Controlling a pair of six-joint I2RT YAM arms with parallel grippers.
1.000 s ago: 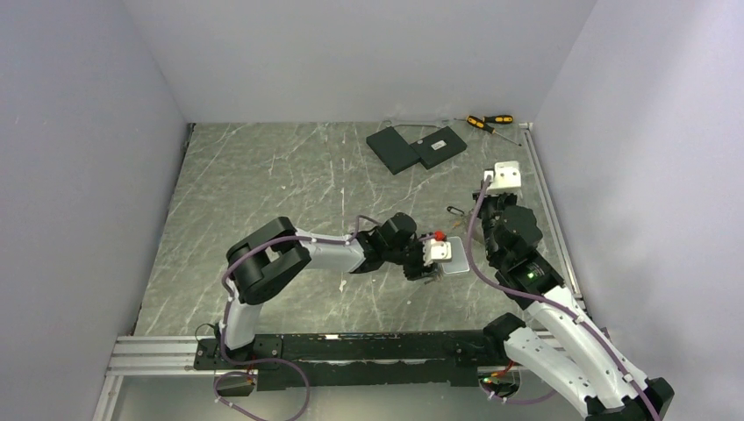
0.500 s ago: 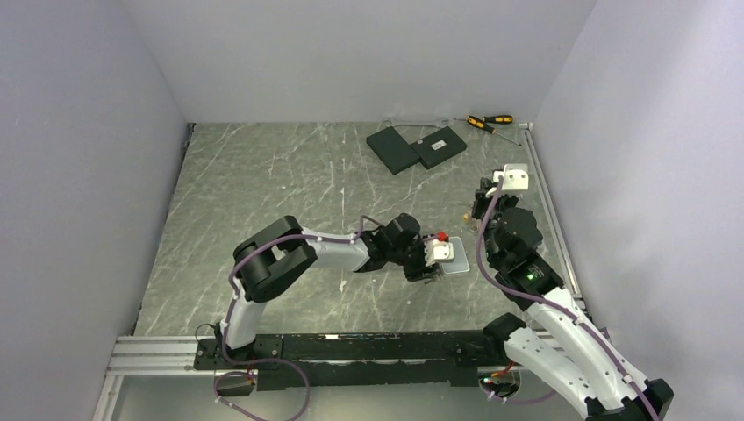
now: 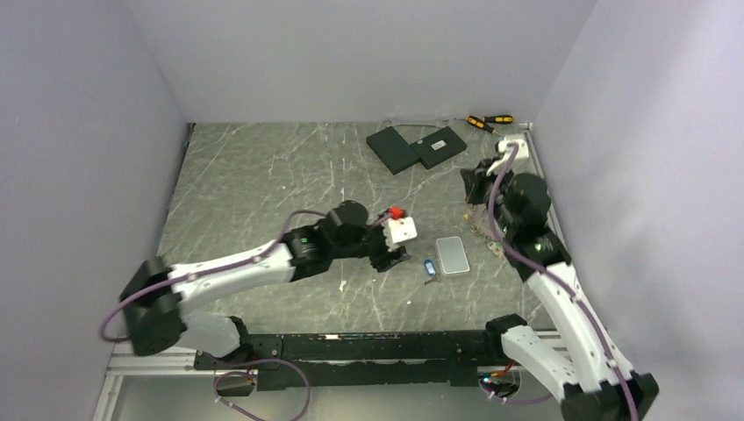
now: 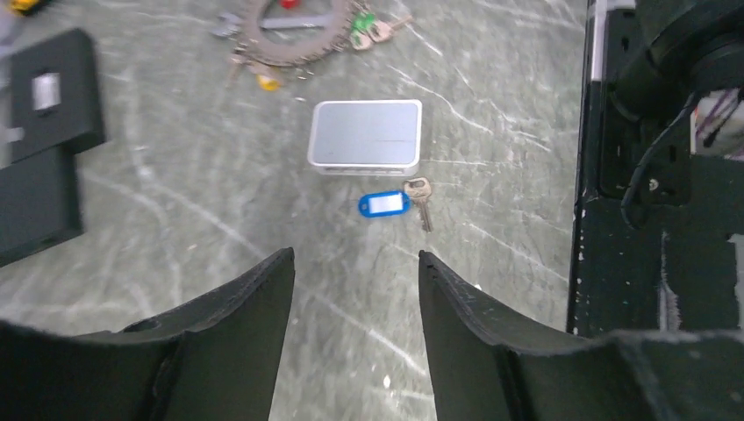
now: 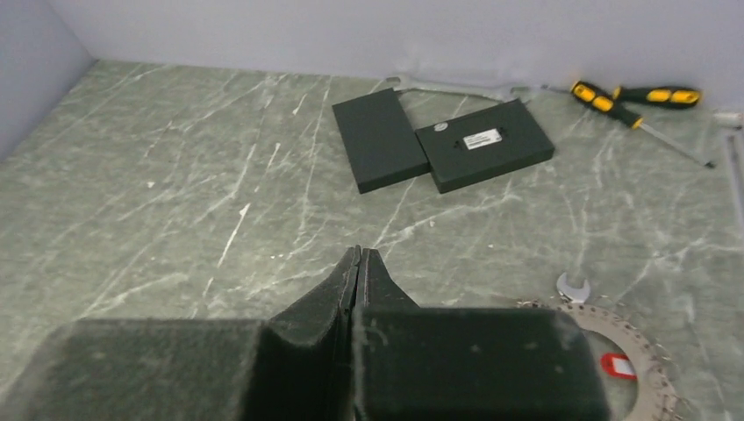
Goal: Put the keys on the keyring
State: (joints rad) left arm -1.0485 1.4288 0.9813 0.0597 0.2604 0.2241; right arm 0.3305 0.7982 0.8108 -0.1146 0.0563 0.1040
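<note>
Drawing the left arm back from the loose blue-tagged key [image 4: 384,203] looks to be the step in hand. It lies flat on the worktop [image 3: 263,175] toward the near right, just beside the pale slab [image 4: 367,136] and apart from the other keys. The left gripper [image 4: 355,263] hangs above and a little short of it, jaws apart with nothing between them. The keyring [image 4: 289,35] lies on the other side of the slab, near the right edge of the worktop, with small grey keys fanned around it. A red-tagged key [image 5: 617,364] sits inside its circle, though whether that one is threaded on is too small to tell. The right gripper [image 5: 358,259] is raised over the worktop just on the far side of the ring, fingers pressed together and holding nothing. In my judgement the next move calls for the left arm to draw back to the left, leaving the blue-tagged key where it lies. The right arm would then need to steady the ring for threading.
</note>
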